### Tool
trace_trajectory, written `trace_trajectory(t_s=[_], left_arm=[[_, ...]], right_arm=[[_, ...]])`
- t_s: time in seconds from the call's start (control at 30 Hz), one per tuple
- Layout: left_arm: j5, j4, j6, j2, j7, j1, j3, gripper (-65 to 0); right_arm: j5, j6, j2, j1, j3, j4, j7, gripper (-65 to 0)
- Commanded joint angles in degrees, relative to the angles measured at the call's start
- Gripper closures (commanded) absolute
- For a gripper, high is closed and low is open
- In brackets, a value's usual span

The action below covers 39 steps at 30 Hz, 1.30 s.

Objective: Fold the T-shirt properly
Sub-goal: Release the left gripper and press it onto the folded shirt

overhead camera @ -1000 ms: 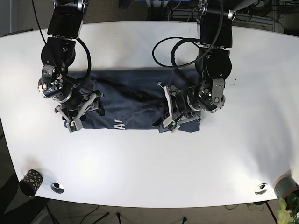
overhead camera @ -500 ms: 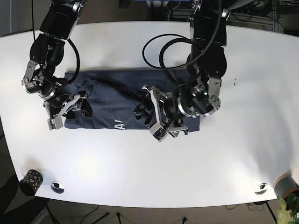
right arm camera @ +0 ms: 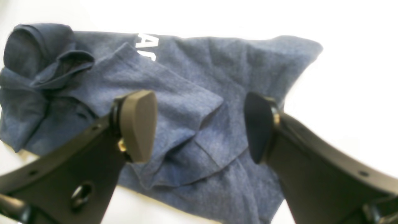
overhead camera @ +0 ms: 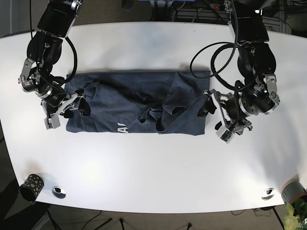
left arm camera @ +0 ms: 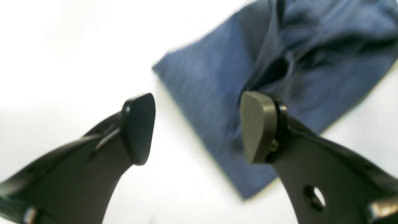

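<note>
Base view: dark blue T-shirt lies spread lengthwise across the middle of the white table, partly folded, both grippers empty at its two ends.

Left gripper stands just off the shirt's end on the view's right, jaws spread wide; its wrist view shows the pads apart with nothing between them, one over bare table and one over the corner of the cloth. Right gripper sits at the opposite end, over the shirt's edge, jaws likewise wide and holding nothing; its wrist view shows rumpled fabric with overlapping folds and part of a white print below the pads. Cloth is bunched and creased near the shirt's centre. A small patterned cup stands at the table's near corner, well apart.
</note>
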Motion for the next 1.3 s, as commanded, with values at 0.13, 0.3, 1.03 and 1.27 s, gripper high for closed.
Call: trace_trajectory(t_s=[0.13,0.3,1.03,1.27], left_arm=[[-0.3,0.3,-0.1,-3.6,-6.3,1.4,-3.6,-23.3],[-0.3,-3.8,-0.1,-4.6,-6.4,1.6,0.2,-4.3],[-0.5,-16.8,-0.1,-3.2,-12.7,-4.0,21.6,-4.4],[-0.8,-16.6,-0.1,0.5,-12.5,-6.2,26.6,-4.4]], right_arm=[[1.0,0.17,-0.5,1.0,0.1,1.2,1.3,-42.2],[1.0,0.17,-0.8,1.0,0.0,1.1,1.3,-42.2],[0.9,0.17,-1.0,0.7,-0.1,0.8,1.3,-42.2],[0.8,0.17,-1.0,0.7,-0.1,0.8,1.3,-42.2]])
